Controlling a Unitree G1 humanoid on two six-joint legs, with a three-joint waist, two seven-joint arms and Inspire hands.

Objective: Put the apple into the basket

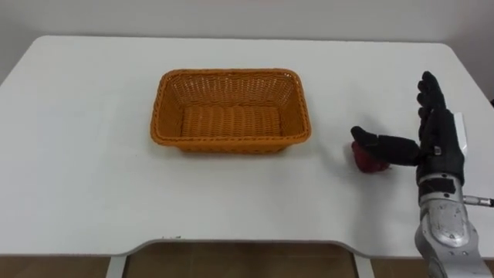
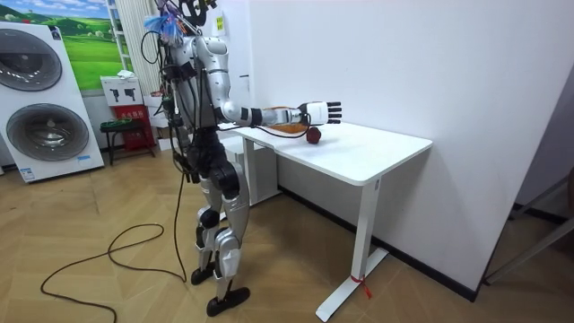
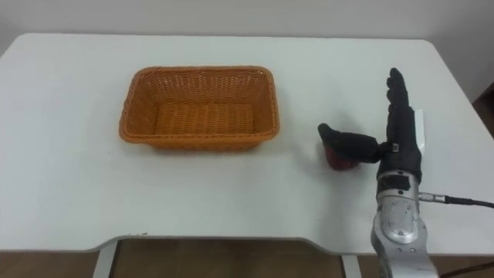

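— Apple (image 1: 366, 160) first: where has it got to?

— It sits on the white table (image 1: 77, 154), out to the right of the basket (image 1: 231, 144) and well apart from it. It is a small dark red one, resting on the bare tabletop.

— And the right robot hand (image 1: 437, 144)?

— Right beside the apple, on its far-right side. The fingers are straight and point away across the table, held close together. The thumb is stuck out sideways toward the basket, and from above it lies across the top of the apple, covering part of it.

— So is it gripping?

— No, it is spread wide, nothing curled round anything. I cannot tell whether the thumb actually touches the apple or just hangs over it. The palm stands edge-on next to the fruit.

— Anything in the basket?

— Just its woven orange bottom. It is rectangular and sits near the middle of the table, long side toward the robot.

— How is the robot standing?

— Upright at the long front side of the table, on the room view's left, with its right arm stretched out level over the tabletop, the apple just below the hand.
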